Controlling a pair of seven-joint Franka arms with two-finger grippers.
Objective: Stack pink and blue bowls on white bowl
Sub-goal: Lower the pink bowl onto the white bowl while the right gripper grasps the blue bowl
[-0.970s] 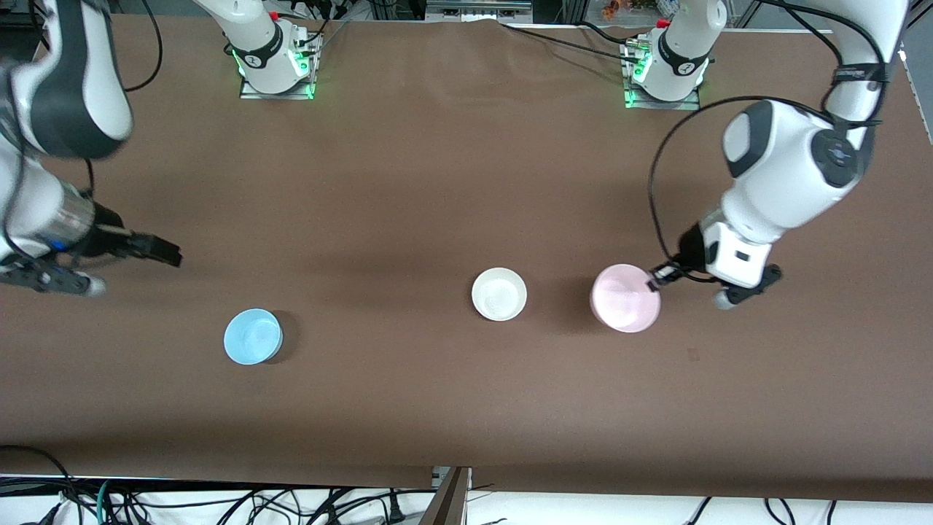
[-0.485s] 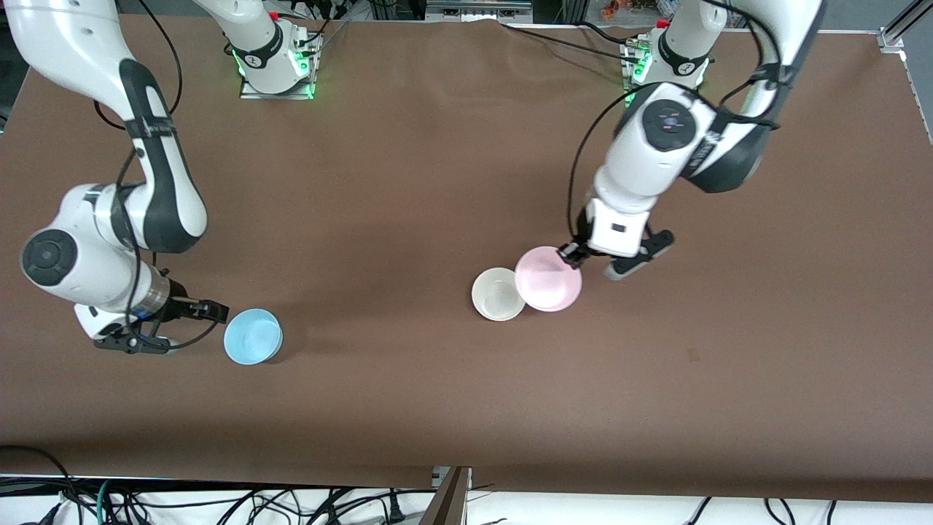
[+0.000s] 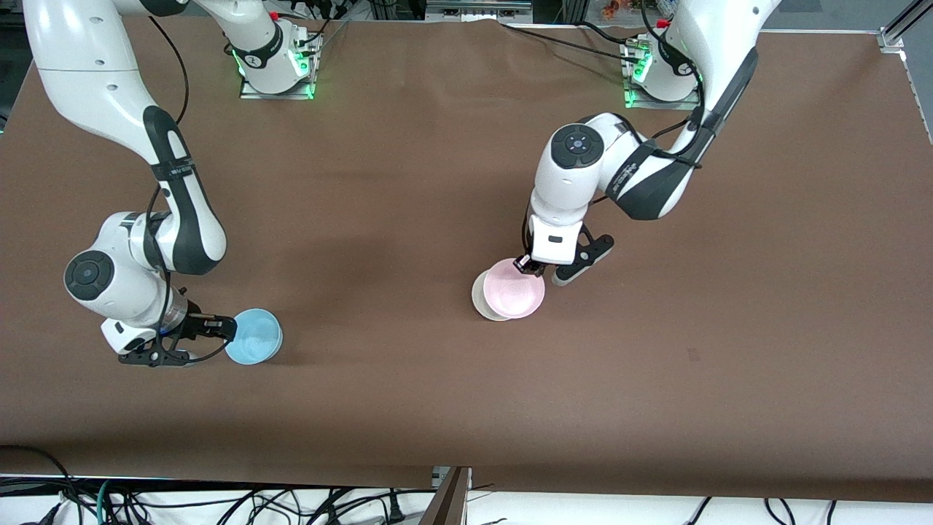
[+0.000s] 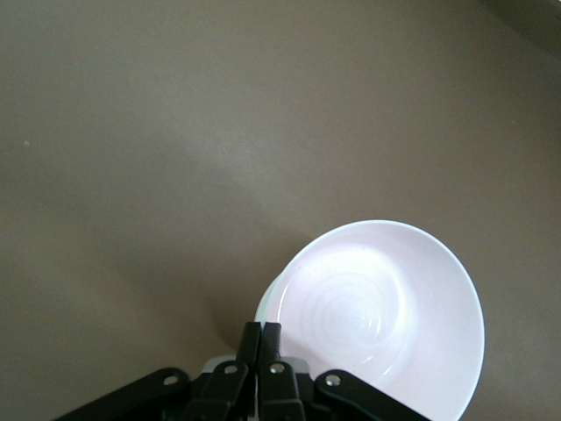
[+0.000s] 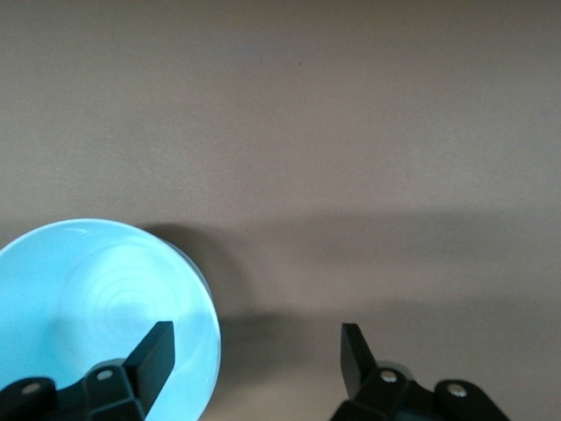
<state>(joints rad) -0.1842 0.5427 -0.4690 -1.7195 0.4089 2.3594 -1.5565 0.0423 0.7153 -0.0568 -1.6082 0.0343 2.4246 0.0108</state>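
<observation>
Three bowls are what you have on the brown worktop (image 3: pixel 452 408). Your pink bowl (image 3: pixel 514 297) is up in the left pincer (image 3: pixel 526 265), whose fingers are pinched shut on its rim. It hangs over the white bowl (image 3: pixel 479 295) and covers most of it, so you see only a sliver of white at the edge toward the right arm's end. In the left wrist view the pink bowl (image 4: pixel 381 316) sits upright with its mouth up, the closed fingers (image 4: pixel 261 346) at its rim, and a thin pale edge of the white bowl (image 4: pixel 267 303) peeks out beside it. The pink bowl does not yet rest in the white one.

Your blue bowl (image 3: pixel 254 335) stands upright on the worktop, well apart from the other two, toward the right arm's end and a little nearer the front camera. The right pincer (image 3: pixel 224 328) is low at its rim with its fingers spread wide. In the right wrist view one finger (image 5: pixel 151 355) is over the inside of the blue bowl (image 5: pixel 96 307) and the other is outside it, so the wall lies between them, not yet gripped.
</observation>
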